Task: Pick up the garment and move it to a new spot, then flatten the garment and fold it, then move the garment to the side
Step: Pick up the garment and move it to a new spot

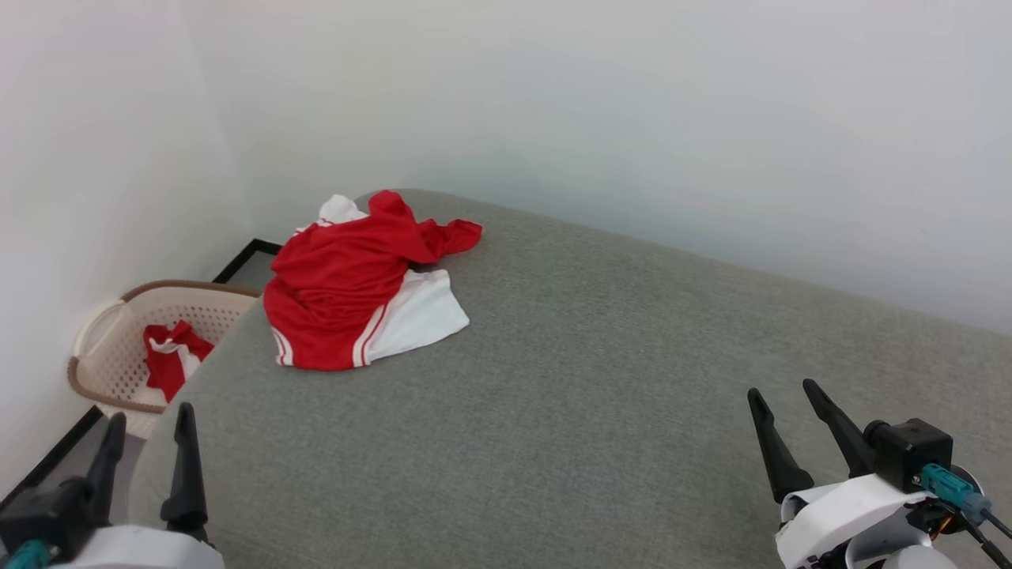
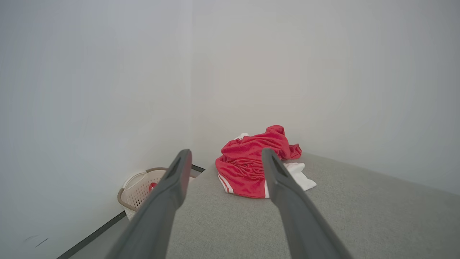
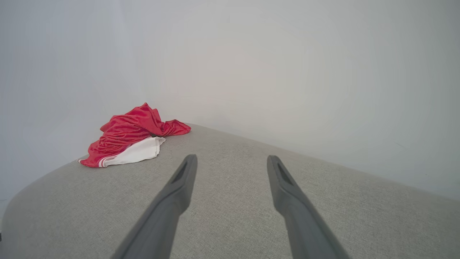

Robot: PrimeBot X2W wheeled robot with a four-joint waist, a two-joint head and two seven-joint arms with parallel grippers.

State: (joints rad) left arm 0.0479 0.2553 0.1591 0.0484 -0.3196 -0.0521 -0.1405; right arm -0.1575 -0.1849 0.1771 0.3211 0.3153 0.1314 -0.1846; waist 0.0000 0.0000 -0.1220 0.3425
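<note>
The garment [image 1: 348, 284], a red jersey with white sleeves and striped trim, lies crumpled at the far left corner of the grey padded surface [image 1: 553, 379]. Its lettering is hidden in the folds. My left gripper [image 1: 150, 423] stands open at the lower left, near the surface's left edge and well short of the garment. In the left wrist view the garment [image 2: 248, 162] sits ahead between the open fingers of the left gripper [image 2: 226, 154]. My right gripper [image 1: 783, 395] is open at the lower right, far from the garment. The right wrist view has the garment [image 3: 125, 136] off to the left of the right gripper [image 3: 231, 160].
A beige perforated basket [image 1: 118, 332] stands on the floor left of the surface, with a smaller red-and-white cloth [image 1: 170, 356] in it. White walls close in at the left and back. A dark floor strip [image 1: 237, 265] runs along the left wall.
</note>
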